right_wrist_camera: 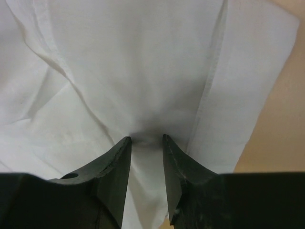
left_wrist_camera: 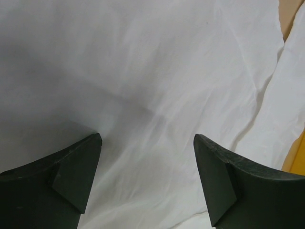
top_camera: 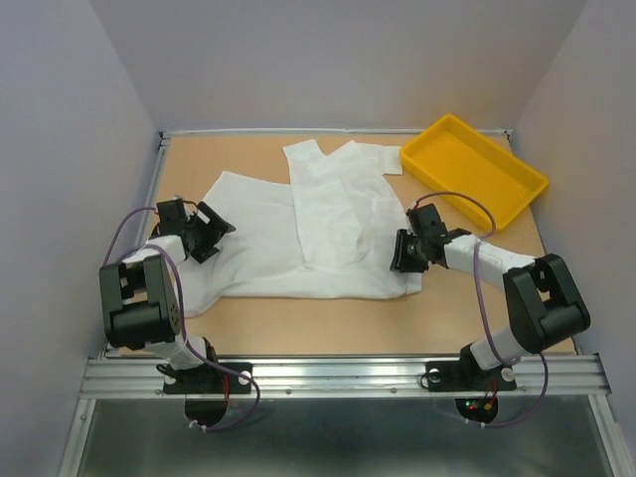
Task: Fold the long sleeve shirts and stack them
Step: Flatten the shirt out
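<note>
While the fold is only partly made, here is the state view by view.

Top view: one white shirt [top_camera: 298, 234] lies spread across the middle of the table [top_camera: 328, 323]. Its right part is doubled over toward the centre and its left part lies flat. One flap runs to the far side, close to the yellow tray [top_camera: 475, 171] at far right. The left gripper [top_camera: 206, 232] sits over the shirt's left part, and the right gripper [top_camera: 405, 251] is at its right edge. Jaw state isn't readable from up here.

Left wrist: the jaws are spread wide with nothing between them, just wrinkled cloth below. It's released. I can't tell if the tips touch the fabric.

Right wrist: the jaws are drawn close and cloth puckers into the gap at the tips, just left of a hemmed edge. There's bare table on the right. It isn't a pinch on the shirt yet.

Judgement: this is a side fold in progress; neither arm has its hold yet. Next, each needs to close on cloth at its side. The carry-over should then go low and even, so the thin fabric doesn't drag or bunch. No stack yet.

Cross-check: only the top view gives the layout, the tray and both arms at once. Only the wrist views settle the jaws. The hem and the pucker show in the right wrist view alone.
</note>
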Controlling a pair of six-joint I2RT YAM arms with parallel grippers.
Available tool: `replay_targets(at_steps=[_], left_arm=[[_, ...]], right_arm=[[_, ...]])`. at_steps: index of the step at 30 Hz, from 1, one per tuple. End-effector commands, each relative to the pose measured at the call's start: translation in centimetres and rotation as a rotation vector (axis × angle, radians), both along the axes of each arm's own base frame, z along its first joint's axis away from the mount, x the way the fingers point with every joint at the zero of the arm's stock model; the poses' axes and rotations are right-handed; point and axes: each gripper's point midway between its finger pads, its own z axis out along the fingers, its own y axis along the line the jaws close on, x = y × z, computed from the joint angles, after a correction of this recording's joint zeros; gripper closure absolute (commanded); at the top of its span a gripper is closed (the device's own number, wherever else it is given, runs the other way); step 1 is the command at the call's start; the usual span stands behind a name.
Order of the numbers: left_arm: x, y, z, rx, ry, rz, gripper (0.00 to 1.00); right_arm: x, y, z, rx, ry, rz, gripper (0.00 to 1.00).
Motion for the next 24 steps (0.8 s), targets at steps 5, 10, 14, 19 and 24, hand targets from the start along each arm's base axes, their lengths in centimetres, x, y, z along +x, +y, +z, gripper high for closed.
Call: replay_targets(at_steps=[5,10,14,19,24], left_arm=[[-8.5,-2.2,-0.7,-0.071,0.099,0.008,0.09],[-7.3,-1.0,2.4,0.016,0.009,0.016,0.08],[-5.3,-0.1,4.8,0.097,-0.042,0.021,0.09],[-3.1,0.0,4.6,0.13,-0.036,0.013,0.1],[-1.2,1.0,2.8,0.198,0.018,0.006,0.1]], right_arm=[[-5.9,-1.1,0.6,0.024,0.137,0.014,0.59],[-2.0,-1.7,4.2,-0.031,-0.017,-0.005,0.58],[1.9,-1.3,6.3,-0.057,-0.103,-0.024,0.58],[5.1,-0.2,6.4,-0.034,-0.139,-0.064,0.6],[7.2,0.0,4.4,-0.056,-0.126,-0.114,0.63]])
